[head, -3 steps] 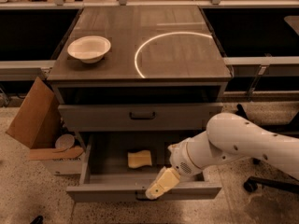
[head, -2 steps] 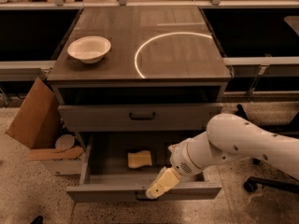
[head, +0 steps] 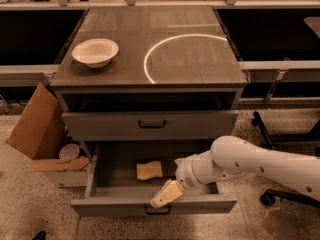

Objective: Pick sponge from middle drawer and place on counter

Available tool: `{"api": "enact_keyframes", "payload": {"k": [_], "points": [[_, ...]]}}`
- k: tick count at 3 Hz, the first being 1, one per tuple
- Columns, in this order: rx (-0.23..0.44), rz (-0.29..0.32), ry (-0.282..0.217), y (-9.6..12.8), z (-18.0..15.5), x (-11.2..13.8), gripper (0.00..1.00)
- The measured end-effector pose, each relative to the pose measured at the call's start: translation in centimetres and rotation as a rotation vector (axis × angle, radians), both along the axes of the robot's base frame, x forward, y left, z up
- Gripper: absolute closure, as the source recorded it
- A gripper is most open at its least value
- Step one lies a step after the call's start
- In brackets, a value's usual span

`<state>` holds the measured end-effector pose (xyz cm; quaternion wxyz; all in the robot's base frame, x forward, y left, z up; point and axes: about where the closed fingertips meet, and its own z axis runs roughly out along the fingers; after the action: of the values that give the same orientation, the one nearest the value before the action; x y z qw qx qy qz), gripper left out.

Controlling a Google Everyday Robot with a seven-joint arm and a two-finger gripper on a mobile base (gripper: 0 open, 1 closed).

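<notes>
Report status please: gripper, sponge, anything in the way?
Gripper over middle drawer front edge, apart from sponge. Sponge flat in drawer tray. Nothing between them; white bowl sits on counter.

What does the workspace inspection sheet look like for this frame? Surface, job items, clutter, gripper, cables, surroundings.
Surface: counter, dark wood-grain, with a white arc.
Job's things: sponge lies flat in the open drawer, near mid-tray; not yet on the counter.
Clutter: bowl on the counter's left side, outside the arc.
Gripper: gripper low over the drawer's front edge, front-right of the sponge and apart from it.
Cables: some black ones on the bench behind the counter, at back left.
Surroundings: upper drawer shut; cardboard box on the floor left of the cabinet; chair base at right.
</notes>
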<state>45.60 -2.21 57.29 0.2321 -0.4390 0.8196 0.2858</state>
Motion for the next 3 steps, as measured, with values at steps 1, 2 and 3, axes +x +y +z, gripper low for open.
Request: {"api": "enact_keyframes", "payload": {"k": [1, 2, 3], "points": [[-0.024, -0.085, -0.054, 1.2, -5.8, 5.2, 0.0], [-0.024, -0.085, -0.055, 1.2, -5.8, 5.2, 0.0], [-0.016, -0.094, -0.106, 1.0, -7.3, 6.9, 0.0]]}}
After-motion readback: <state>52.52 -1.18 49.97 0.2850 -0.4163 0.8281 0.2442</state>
